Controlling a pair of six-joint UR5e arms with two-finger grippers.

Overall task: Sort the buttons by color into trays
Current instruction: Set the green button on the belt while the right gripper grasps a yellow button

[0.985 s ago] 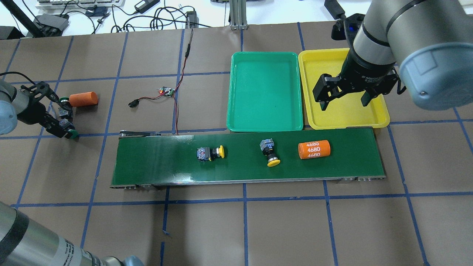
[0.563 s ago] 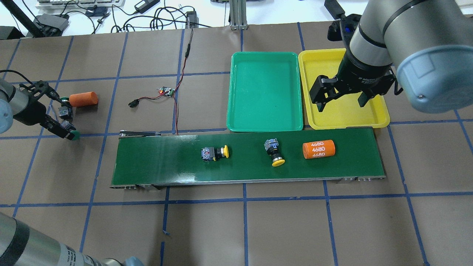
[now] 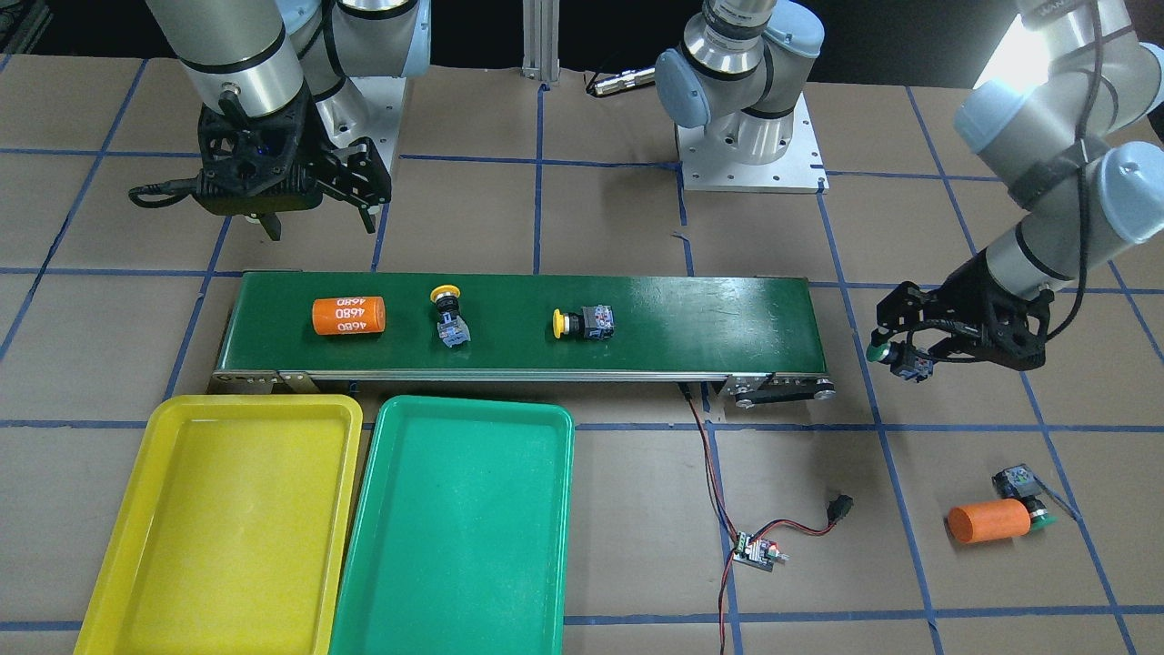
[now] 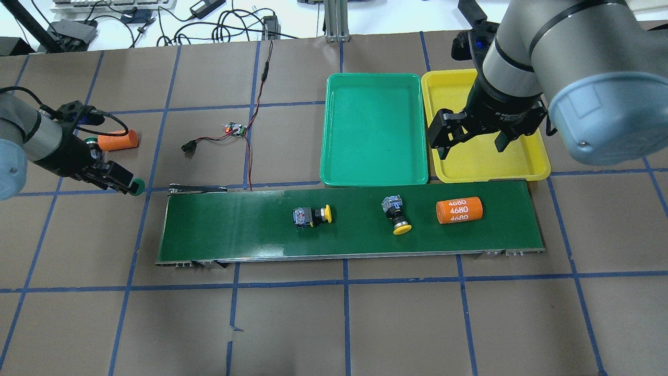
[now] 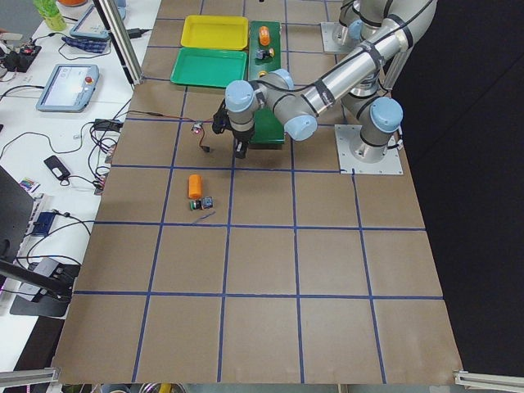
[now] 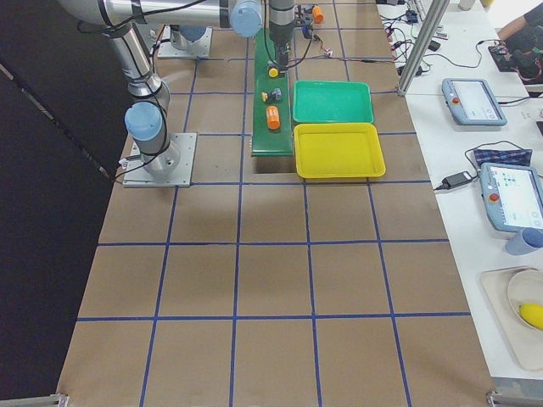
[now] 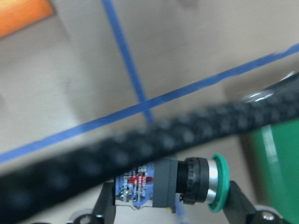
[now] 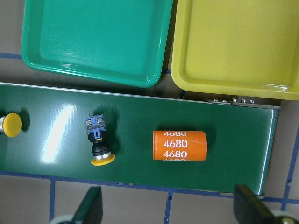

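Observation:
My left gripper [image 4: 116, 181] is shut on a green-capped button [image 7: 168, 186] and holds it above the table, just left of the belt's left end; it also shows in the front view [image 3: 896, 355]. A second green button [image 4: 93, 142] lies beside an orange cylinder. Two yellow-capped buttons [image 4: 312, 216] [image 4: 396, 214] lie on their sides on the belt. My right gripper [image 4: 469, 142] is open and empty, high over the belt's right end and the yellow tray [image 4: 454, 104]. The green tray [image 4: 373, 130] stands next to the yellow one; both are empty.
The dark green conveyor belt [image 4: 235, 224] carries an orange 4680 cylinder [image 4: 459, 210] near its right end. A plain orange cylinder [image 4: 117, 140] lies at the far left. A circuit board [image 4: 235, 129] with red-black wires lies behind the belt.
My left gripper has moved right toward the belt's left end with the green button in it. The belt's buttons and cylinder have drifted right. My right gripper has shifted slightly left.

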